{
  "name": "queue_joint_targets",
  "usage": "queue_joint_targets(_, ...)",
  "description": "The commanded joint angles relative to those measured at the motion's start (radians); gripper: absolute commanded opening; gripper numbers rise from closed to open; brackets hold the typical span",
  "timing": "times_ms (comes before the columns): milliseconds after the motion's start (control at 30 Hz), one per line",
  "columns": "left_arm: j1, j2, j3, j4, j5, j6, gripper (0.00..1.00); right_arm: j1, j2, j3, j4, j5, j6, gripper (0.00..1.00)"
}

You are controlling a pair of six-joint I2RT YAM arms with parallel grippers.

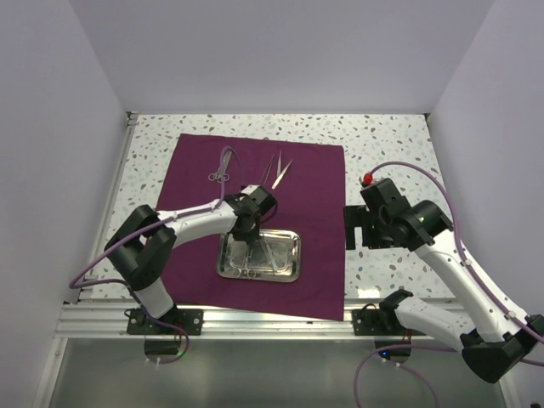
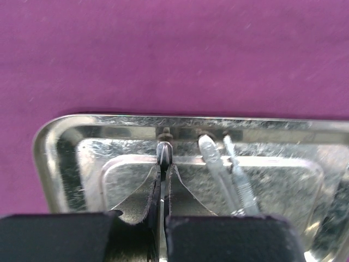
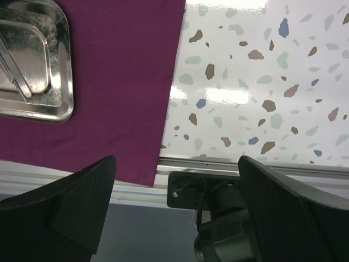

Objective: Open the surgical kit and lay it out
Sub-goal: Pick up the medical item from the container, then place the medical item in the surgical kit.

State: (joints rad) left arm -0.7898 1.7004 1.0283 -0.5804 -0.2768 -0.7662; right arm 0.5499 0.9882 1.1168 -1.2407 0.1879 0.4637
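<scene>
Matt purple cloth (image 1: 314, 255), shiny scuffed metal tray (image 2: 60, 158) and instrument (image 2: 163, 153), glossy speckled table (image 3: 262, 82), perhaps laminate.

Silver instrument (image 2: 164, 153) in tray (image 2: 136, 120) on cloth (image 2: 163, 54)

Tray (image 1: 296, 255): on cloth (image 1: 314, 187). Behind tray, on cloth: ring-handled forceps (image 1: 223, 167) left, tweezers (image 1: 278, 172) right. In tray: instruments (image 2: 218, 169).

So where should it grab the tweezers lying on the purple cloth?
Around the middle of the tweezers, coming straight down from above. They lie flat on the cloth, long and thin, so the fingers should probably close across the narrow width, not along the length.
</scene>
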Motion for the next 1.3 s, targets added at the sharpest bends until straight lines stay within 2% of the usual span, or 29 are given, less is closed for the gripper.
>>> queue_joint_targets(0,0.009,-0.065,0.067,-0.133,-0.007,0.024,0.0,0.004,-0.002,-0.003,0.021,0.007,0.0,0.98)
queue_joint_targets(300,0.087,-0.119,0.255,-0.256,-0.013,0.105,0.0,0.005,0.004,-0.015,0.032,0.01,0.012,0.98)
queue_joint_targets(467,0.179,-0.081,0.302,-0.217,-0.009,0.228,0.0,0.004,0.004,-0.02,0.035,0.013,0.02,0.98)
queue_joint_targets(600,0.265,-0.007,0.419,-0.173,-0.021,0.329,0.0,0.004,0.006,-0.02,0.032,0.024,0.026,0.98)
queue_joint_targets(667,0.294,0.057,0.478,-0.147,-0.028,0.383,0.0,0.005,0.007,-0.02,0.03,0.025,0.027,0.98)
queue_joint_targets(900,0.412,0.329,0.827,-0.093,-0.012,0.531,0.0,0.002,0.017,-0.015,0.017,0.038,0.032,0.98)
queue_joint_targets(1167,0.491,0.691,1.243,-0.157,0.011,0.544,0.0,0.004,0.05,-0.005,0.012,0.056,0.029,0.98)
queue_joint_targets(1200,0.504,0.714,1.3,-0.164,0.011,0.544,0.02,0.004,0.053,-0.002,0.011,0.058,0.027,0.98)
queue_joint_targets(1267,0.517,0.746,1.32,-0.159,0.025,0.536,0.12,0.004,0.059,0.003,0.007,0.07,0.027,0.98)
